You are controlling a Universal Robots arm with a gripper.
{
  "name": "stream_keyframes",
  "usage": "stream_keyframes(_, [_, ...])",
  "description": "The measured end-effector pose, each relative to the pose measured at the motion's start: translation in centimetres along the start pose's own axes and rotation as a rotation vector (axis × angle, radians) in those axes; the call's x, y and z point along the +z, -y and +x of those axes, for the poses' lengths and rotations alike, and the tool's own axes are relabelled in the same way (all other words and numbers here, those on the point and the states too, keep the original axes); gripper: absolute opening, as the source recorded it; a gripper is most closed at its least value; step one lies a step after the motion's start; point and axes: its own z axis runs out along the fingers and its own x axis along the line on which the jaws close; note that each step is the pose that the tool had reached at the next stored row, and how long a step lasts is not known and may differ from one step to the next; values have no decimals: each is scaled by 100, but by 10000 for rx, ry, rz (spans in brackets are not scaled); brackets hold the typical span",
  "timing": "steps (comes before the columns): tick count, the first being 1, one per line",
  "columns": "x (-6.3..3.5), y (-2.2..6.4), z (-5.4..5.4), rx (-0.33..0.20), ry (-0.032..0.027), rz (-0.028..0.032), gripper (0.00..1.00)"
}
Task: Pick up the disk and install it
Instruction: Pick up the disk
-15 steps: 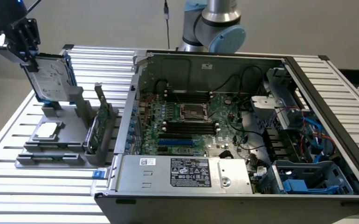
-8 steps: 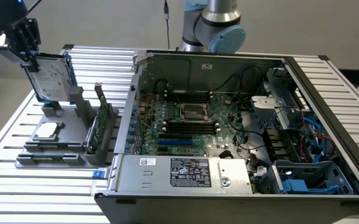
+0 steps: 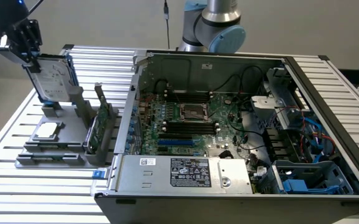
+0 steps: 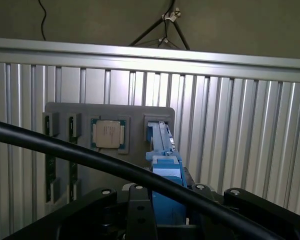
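The gripper (image 3: 31, 55) clasps the disk (image 3: 54, 80) upright over the grey holder (image 3: 67, 140). The computer case (image 3: 217, 65), at its three o'clock, has not received it yet.

The slatted metal table (image 3: 11, 186) carries 2 things: a grey parts holder (image 3: 73, 133) and, just beside it, an open computer case (image 3: 198, 60).

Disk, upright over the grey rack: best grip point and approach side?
Top edge, from straight above, pinching across its thin thickness. The disk stands upright with its lower end at the grey rack, leaving the top free, and its flat faces suit a parallel pinch. The gripper is closed on it there.
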Motion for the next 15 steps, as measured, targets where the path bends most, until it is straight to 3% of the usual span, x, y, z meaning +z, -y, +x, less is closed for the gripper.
stream_keyframes(7, [34,-1,0,-1,-8,158,33])
stream_keyframes(15, [79,-3,0,-2,-10,189,33])
